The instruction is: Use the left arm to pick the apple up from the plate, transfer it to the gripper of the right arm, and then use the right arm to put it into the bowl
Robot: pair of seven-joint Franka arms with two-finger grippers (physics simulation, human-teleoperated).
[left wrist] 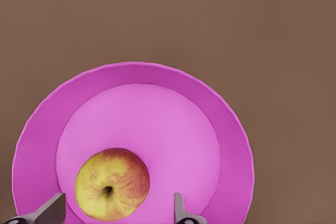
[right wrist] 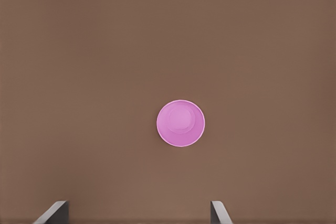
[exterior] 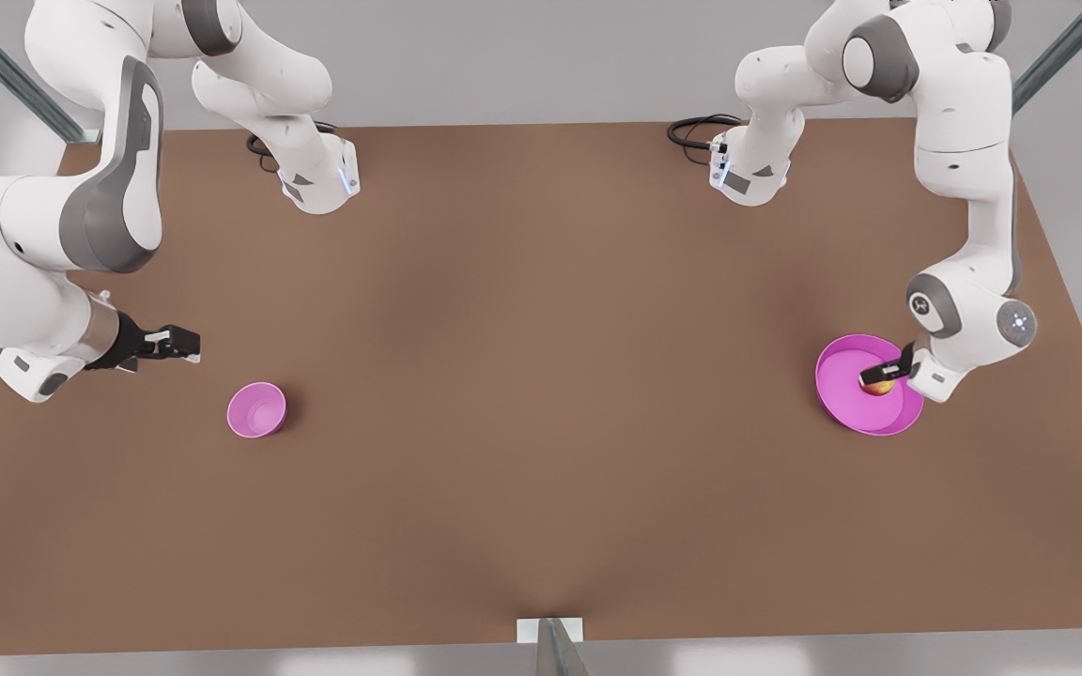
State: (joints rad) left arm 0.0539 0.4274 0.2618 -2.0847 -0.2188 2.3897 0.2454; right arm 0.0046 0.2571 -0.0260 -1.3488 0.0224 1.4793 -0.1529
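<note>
Your left gripper (exterior: 887, 374) open astride the apple (left wrist: 112, 183) on the plate (left wrist: 231, 129); right gripper (exterior: 177, 343) open, near the bowl (exterior: 256, 410)

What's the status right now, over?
Left gripper open over apple on plate. Right gripper open, waiting near bowl. Nothing in the way.
</note>
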